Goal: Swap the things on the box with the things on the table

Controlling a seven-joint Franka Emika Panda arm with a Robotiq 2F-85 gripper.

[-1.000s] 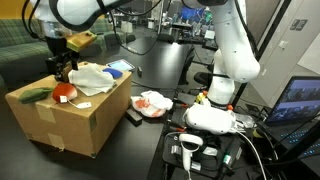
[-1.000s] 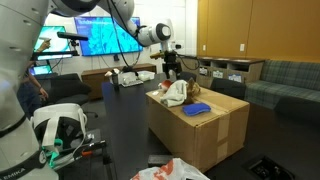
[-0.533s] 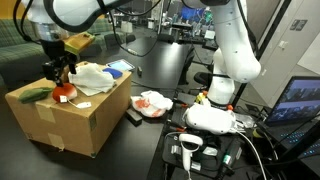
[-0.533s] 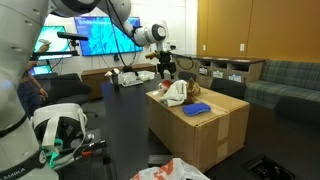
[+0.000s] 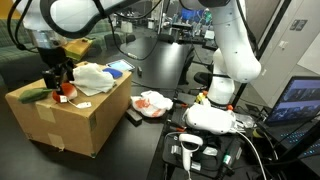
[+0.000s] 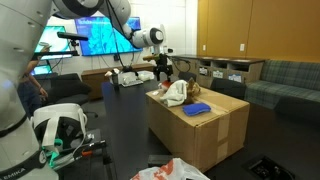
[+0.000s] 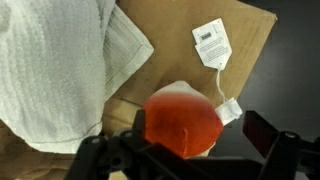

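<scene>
While the pincer point(image 7: 185, 150) hangs spread wide over the box point(image 5: 70, 115), its jaws straddle a red-orange rounded object point(image 7: 182, 120) and nothing is pinched. Judgement: lined up straight down for a top grasp, so that item goes first off the box.

A paper tag point(image 7: 211, 42) on a string lies flat on the cardboard just beyond the red object, apparently tied to it; could drag along on the lift. White cloth point(image 7: 60, 70) lies crumpled just beside the red object, touching or nearly so; risk of a jaw snagging it.

In an exterior view a green item point(image 5: 35, 95) sits near the box's edge, apart from the pincer. Another exterior view shows a blue item point(image 6: 199, 109) on the box top, right next to the cloth.

Box stands higher than the black worktop point(image 5: 160, 60). On the worktop near the box lies a crumpled white-and-orange bundle point(image 5: 152, 103), presumably the other half of the swap. Nothing swapped yet, by my read.

Room: lab or office, big screen point(image 6: 100, 35) on the wall, couches, a white device point(image 5: 210, 118) near the arm base.
</scene>
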